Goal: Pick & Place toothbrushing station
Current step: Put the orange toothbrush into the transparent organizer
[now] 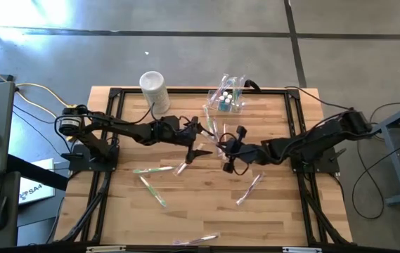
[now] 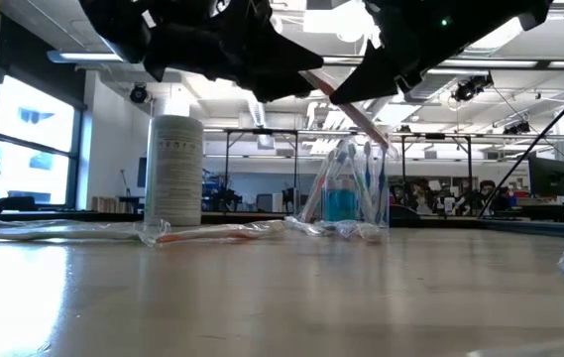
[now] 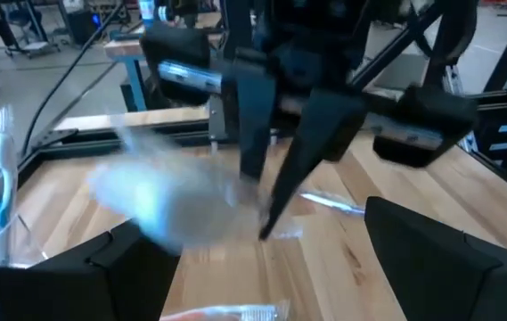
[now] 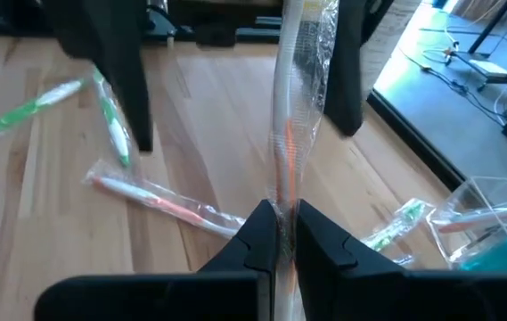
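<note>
The station point(image 1: 226, 98), a clear box, stands at the far edge of the table point(image 1: 207, 211), a little right of the middle. It already holds a few wrapped toothbrushes, which stand up in it, and something blue shows inside. In the low view the station point(image 2: 346, 198) is seen upright on the table, with a white cylinder point(image 2: 174, 171) well apart to its side. From above, the cylinder point(image 1: 153, 88) is at the far edge too, left of the station.

The right gripper point(image 1: 222, 146) is above the middle of the table, in front of the station. Its fingers are together, clamped on a wrapped toothbrush point(image 4: 296, 98). In the right wrist view the right gripper point(image 4: 281, 234) pinches the lower part of this brush, and the brush rises straight up from the fingers. The station is not touched by either gripper.

The left gripper point(image 1: 198, 140) is just beside the right one, also above the table. Its fingers point(image 3: 422, 259) are wide apart and hold nothing.

More wrapped brushes lie on the table: a green one point(image 1: 152, 169) to the left, a green one point(image 1: 154, 192) nearer the front, and a pink one point(image 1: 249, 190) to the right.
</note>
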Controlling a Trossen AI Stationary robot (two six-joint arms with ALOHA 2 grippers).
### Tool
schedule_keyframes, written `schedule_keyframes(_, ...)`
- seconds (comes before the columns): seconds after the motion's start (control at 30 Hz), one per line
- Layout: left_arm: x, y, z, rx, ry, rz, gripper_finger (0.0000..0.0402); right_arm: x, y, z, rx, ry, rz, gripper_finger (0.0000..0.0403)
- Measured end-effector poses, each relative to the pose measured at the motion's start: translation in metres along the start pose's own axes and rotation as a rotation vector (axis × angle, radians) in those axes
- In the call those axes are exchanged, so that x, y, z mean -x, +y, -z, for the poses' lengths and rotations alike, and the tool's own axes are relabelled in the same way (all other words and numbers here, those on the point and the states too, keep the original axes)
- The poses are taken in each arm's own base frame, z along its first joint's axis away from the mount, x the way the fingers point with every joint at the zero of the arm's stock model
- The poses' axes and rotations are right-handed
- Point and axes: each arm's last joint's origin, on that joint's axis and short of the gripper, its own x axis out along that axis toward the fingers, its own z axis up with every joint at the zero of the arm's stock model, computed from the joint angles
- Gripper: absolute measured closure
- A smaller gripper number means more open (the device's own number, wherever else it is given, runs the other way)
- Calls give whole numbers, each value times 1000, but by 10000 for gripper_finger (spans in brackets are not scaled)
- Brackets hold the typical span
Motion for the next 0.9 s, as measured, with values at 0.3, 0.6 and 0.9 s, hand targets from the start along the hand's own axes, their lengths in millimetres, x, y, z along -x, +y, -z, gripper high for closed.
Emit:
schedule_keyframes(0.3, 0, 1, -2, -3, -19, -11, 132, -4, 1, 2, 2, 13, -19, 390)
schedule_keyframes(0.6, 0, 1, -1, -15, -13, -15, 286, -5, 1, 3, 7, 18, -17, 390)
schedule_keyframes(0.9, 0, 0, 0, -35, 4, 1, 389, -5, 2, 4, -16, 28, -59, 336)
